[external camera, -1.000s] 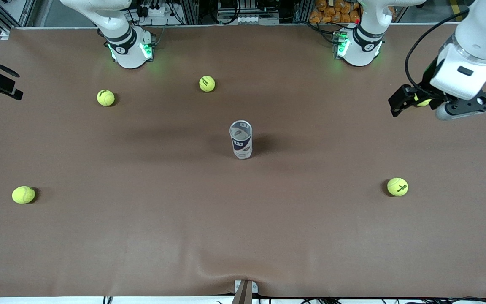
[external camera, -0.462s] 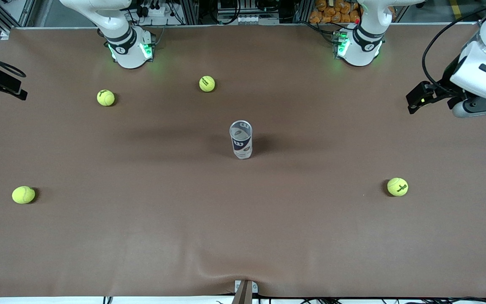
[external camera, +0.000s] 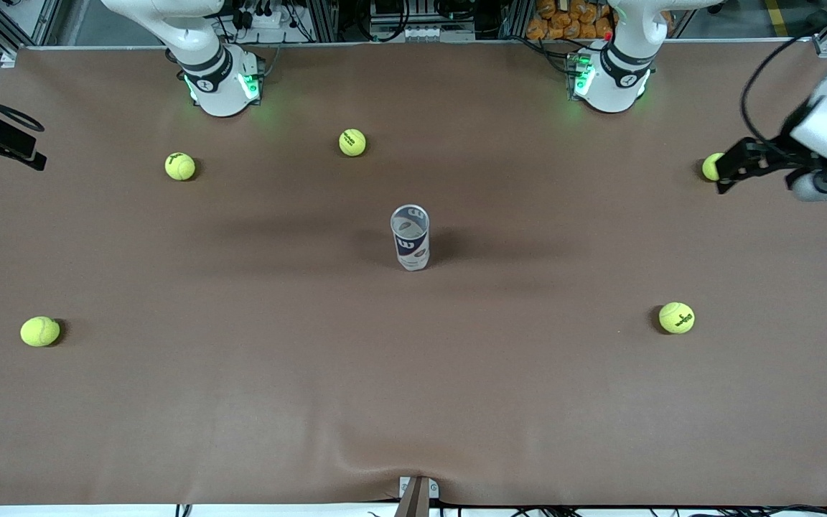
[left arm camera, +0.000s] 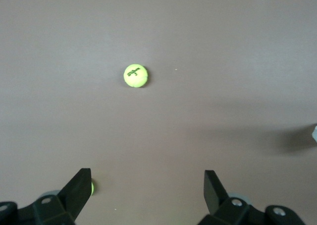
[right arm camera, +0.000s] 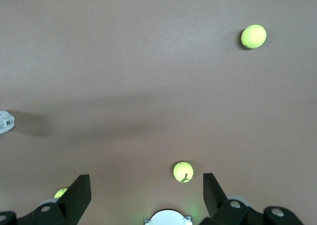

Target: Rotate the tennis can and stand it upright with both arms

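Five tennis balls lie scattered on the brown surface (external camera: 241, 402), wide bare stretches between them. Nearest the front camera are one ball (external camera: 40, 331) toward the right arm's end and another (external camera: 676, 317) toward the left arm's end. The tennis can (external camera: 410, 237) stands upright at the middle of the surface, well apart from every ball, with open room all round it. Farther from the camera lie two balls (external camera: 180, 166) (external camera: 352, 142) near the right arm's base, and a fifth ball (external camera: 710, 166) by the edge at the left arm's end. The left gripper (external camera: 733, 164) hangs over that edge, released and empty; a second ago it covered the fifth ball, and it has since drawn outward. The right gripper (right arm camera: 146, 193), fingers spread and empty, waits over its own end's edge.
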Motion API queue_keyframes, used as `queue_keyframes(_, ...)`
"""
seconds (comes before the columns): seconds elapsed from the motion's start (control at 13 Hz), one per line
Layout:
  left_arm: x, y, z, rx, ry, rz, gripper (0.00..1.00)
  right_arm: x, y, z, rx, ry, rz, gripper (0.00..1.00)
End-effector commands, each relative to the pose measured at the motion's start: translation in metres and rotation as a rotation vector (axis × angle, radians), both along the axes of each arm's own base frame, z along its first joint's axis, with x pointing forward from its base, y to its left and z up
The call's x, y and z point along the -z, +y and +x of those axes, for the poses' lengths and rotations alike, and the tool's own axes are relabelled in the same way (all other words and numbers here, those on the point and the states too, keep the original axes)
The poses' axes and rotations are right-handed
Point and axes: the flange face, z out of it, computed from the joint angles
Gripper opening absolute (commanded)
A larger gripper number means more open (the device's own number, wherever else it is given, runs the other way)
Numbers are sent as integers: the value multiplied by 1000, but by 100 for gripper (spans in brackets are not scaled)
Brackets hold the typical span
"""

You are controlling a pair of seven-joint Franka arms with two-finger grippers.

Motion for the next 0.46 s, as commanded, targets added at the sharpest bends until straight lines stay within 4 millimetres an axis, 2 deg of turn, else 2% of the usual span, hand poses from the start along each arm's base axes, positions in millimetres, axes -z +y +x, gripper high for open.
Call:
queue_keyframes(0.0, -9, 8, -15, 5, 7, -17, 100, -5, 0, -2, -4, -9, -15, 100)
queue_keyframes(0.38, -13, 2, -14, -16, 3, -81, 100, -5, 0, -2, -4, -9, -15, 100)
